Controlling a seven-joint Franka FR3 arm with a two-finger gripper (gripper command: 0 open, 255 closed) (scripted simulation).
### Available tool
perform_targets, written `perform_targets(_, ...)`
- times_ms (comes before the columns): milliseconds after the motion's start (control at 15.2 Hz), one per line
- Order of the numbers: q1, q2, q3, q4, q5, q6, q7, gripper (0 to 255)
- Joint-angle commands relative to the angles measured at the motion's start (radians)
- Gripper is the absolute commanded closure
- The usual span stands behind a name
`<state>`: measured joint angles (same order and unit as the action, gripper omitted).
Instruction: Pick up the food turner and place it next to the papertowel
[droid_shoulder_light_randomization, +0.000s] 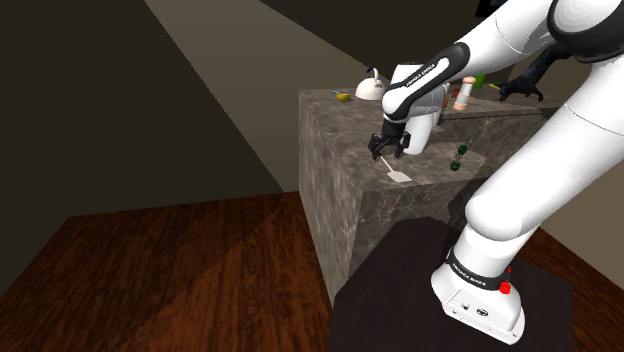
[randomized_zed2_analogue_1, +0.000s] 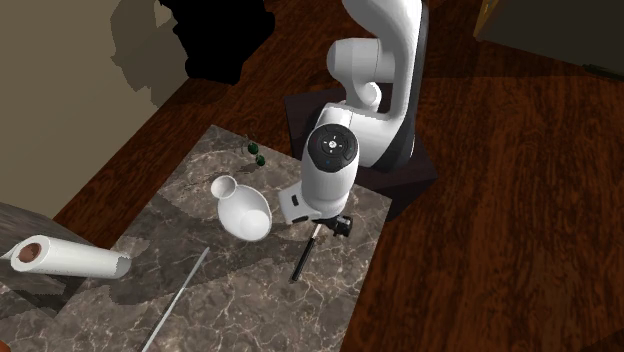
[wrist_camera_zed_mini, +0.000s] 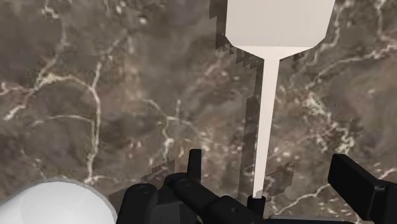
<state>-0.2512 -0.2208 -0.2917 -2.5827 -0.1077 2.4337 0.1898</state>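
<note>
A dark marble counter (randomized_zed2_analogue_1: 250, 300) stands on a wooden floor (droid_shoulder_light_randomization: 150, 270). In the second exterior view, the paper towel roll (randomized_zed2_analogue_1: 70, 260) lies at that view's far left, well apart from the fingers. Next come a thin rod (randomized_zed2_analogue_1: 178, 295) and a white jug (randomized_zed2_analogue_1: 243, 212), which sits just beside the gripper (randomized_zed2_analogue_1: 333, 226). The fingers (wrist_camera_zed_mini: 194, 167) are spread wide and touch nothing. The turner (wrist_camera_zed_mini: 266, 127) lies flat on the counter. Its handle end sits between the fingers and its white blade reaches out past the fingertips.
</note>
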Motion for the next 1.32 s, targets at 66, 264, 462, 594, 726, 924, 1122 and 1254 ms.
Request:
perform_targets(66, 0.001, 0.003, 0.0, -0.001, 0.001, 0.005, 0.0, 0)
perform_targets(264, 0.001, 0.003, 0.0, -0.001, 0.001, 0.005, 0.0, 0)
perform_targets(462, 0.0, 0.003, 0.0, -0.001, 0.001, 0.005, 0.0, 255)
perform_targets(594, 0.0, 0.003, 0.0, -0.001, 0.001, 0.005, 0.0, 255)
perform_targets(726, 0.0, 0.003, 0.0, -0.001, 0.001, 0.005, 0.0, 255)
perform_targets(924, 0.0, 0.003, 0.0, -0.001, 0.001, 0.005, 0.0, 255)
perform_targets(1122, -0.001, -0.018, 0.003, 0.01, -0.003, -0.027, 0.003, 255)
perform_targets(1254, -0.002, -0.038, 0.006, 0.021, -0.007, -0.058, 0.006, 255)
